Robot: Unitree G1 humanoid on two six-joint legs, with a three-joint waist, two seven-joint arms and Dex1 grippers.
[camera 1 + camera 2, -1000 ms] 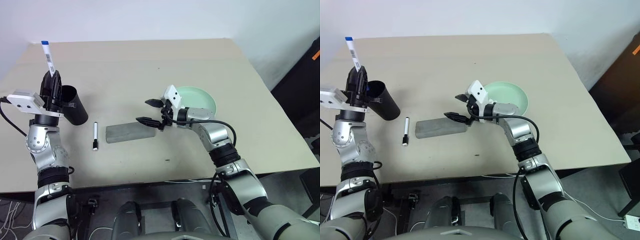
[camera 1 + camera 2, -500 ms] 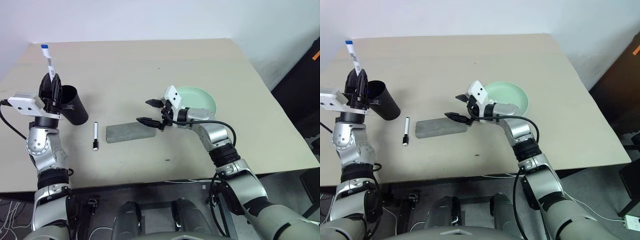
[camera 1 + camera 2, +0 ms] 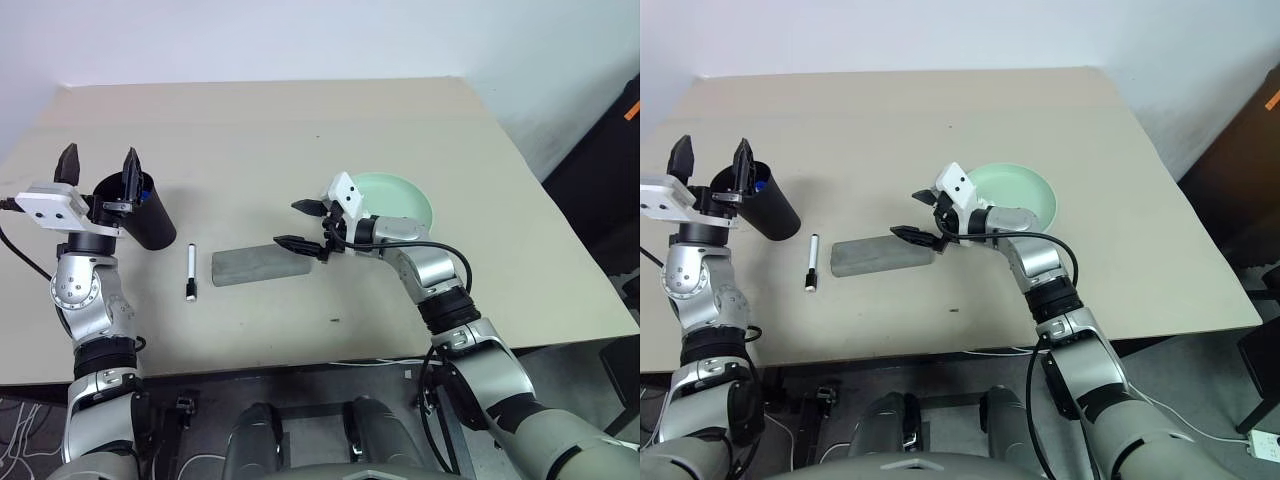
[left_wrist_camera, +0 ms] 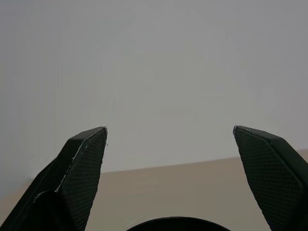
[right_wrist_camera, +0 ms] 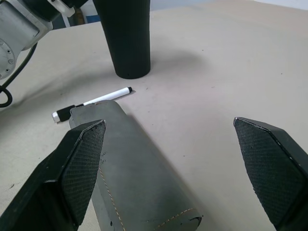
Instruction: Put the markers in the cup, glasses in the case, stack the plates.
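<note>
Now: left fingers (image 3: pixel 98 163) open over cup (image 3: pixel 140 212) | right fingers (image 3: pixel 298 224) open above case (image 3: pixel 258 265) | next: pinch black-cap marker (image 3: pixel 190 272) mid-barrel, lift level.

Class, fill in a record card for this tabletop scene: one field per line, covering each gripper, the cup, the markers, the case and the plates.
left gripper: open, above the cup's rim
right gripper: open, over the case's right end
cup: upright, blue-capped marker inside
black-capped marker: lying on the table between cup and case
case: closed, flat
plates: mint green one visible, by the right arm
</note>
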